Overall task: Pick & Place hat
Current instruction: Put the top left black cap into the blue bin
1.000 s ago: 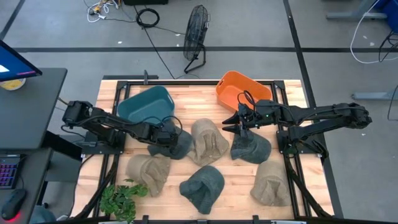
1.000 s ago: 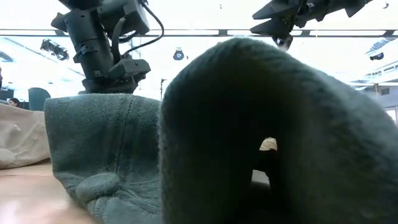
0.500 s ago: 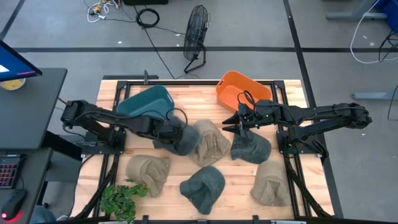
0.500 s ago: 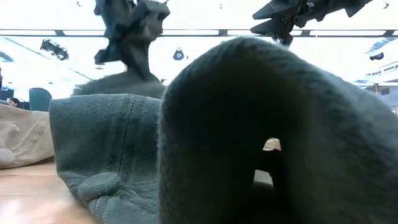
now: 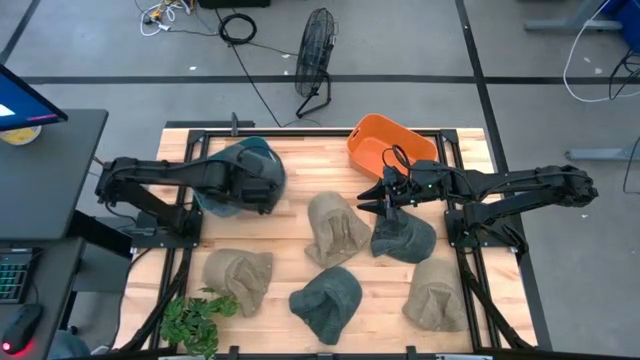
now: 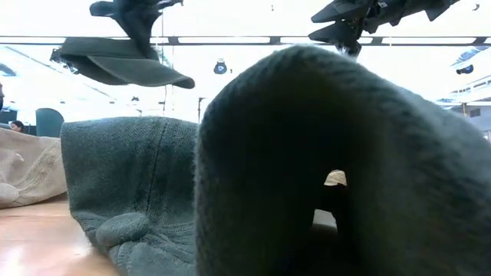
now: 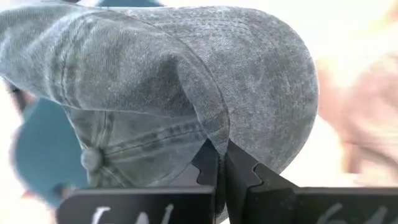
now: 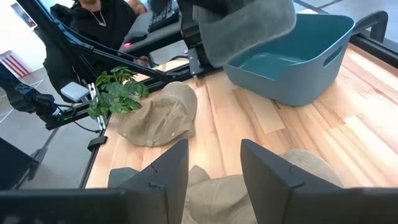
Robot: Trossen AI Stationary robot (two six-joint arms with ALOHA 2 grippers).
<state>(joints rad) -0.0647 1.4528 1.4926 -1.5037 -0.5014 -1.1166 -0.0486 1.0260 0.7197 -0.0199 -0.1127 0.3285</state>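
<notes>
Both arms dark, slender, jointed links; black cable loops near right pincer (image 5: 378, 196). Left pincer (image 7: 222, 177) fingers (image 7: 208, 165) black, stepped inner edges, white markings on housing.

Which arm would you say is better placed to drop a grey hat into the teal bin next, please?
The left. Its gripper is shut on the grey hat, held over the teal bin. The right gripper hangs open and empty above another grey hat near the orange bin.

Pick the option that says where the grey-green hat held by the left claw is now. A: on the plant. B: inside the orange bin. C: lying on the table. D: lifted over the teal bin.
D: the left claw pinches the hat above the teal bin.
</notes>
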